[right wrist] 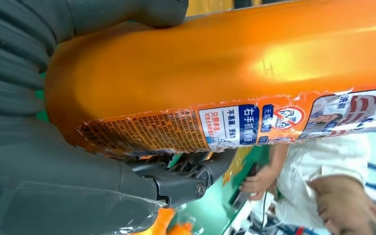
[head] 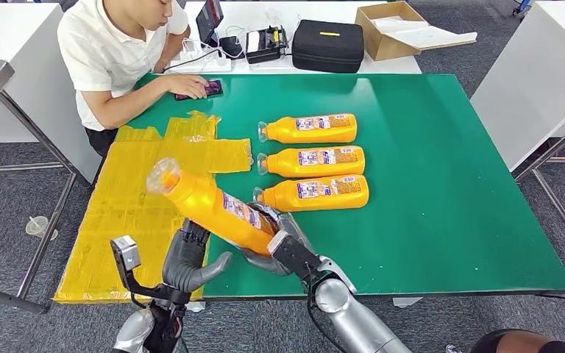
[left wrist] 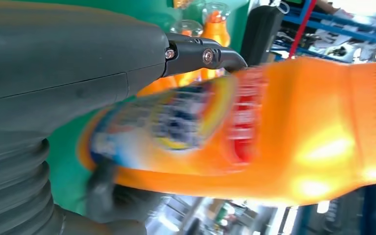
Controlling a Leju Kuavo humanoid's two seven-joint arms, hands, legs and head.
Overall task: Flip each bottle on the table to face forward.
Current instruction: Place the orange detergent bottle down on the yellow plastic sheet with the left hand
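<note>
Three bottles (head: 310,161) lie beside the held bottle (head: 210,202).

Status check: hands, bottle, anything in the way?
Right hand grips orange bottle by its base, lifted and tilted. Left hand alongside, grasp unclear. Three bottles lie in a row on the green table. Person's hand rests at far edge.
</note>
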